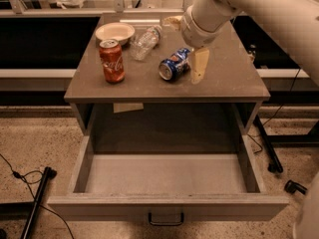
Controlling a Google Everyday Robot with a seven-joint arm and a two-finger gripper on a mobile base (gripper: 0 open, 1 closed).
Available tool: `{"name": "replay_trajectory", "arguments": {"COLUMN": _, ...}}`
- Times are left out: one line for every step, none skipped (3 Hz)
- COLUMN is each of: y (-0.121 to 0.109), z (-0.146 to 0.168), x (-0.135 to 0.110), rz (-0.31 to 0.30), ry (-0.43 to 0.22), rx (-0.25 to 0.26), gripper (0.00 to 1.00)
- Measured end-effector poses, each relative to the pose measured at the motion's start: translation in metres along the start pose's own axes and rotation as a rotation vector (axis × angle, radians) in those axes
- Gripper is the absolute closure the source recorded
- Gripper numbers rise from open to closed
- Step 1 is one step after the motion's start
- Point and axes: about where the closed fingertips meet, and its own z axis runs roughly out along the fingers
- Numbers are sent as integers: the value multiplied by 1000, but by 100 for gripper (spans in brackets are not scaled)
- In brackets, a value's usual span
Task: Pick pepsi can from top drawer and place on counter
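Observation:
The pepsi can [173, 64], blue with a silver end, lies on its side on the counter [229, 78], near the middle. My gripper [182, 50] hangs over the counter just right of and behind the can. It is open: one cream finger [199, 66] points down next to the can's right side, and the other [172, 20] sticks out to the left behind it. The fingers do not close on the can. The top drawer [167, 176] is pulled fully out below the counter, with nothing in it. Its dark pull handle [166, 219] is at the front.
A red Coca-Cola can [112, 61] stands upright at the counter's left. A clear plastic bottle [143, 41] lies behind it beside a pale bowl [114, 32]. A black stand leg [37, 198] and cables lie on the floor to the left. A paper tag [128, 107] hangs under the counter's edge.

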Motion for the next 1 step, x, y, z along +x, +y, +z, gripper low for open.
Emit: {"name": "replay_trajectory", "arguments": {"y": 0, "z": 0, "x": 0, "rz": 0, "ry": 0, "rx": 0, "gripper": 0}}
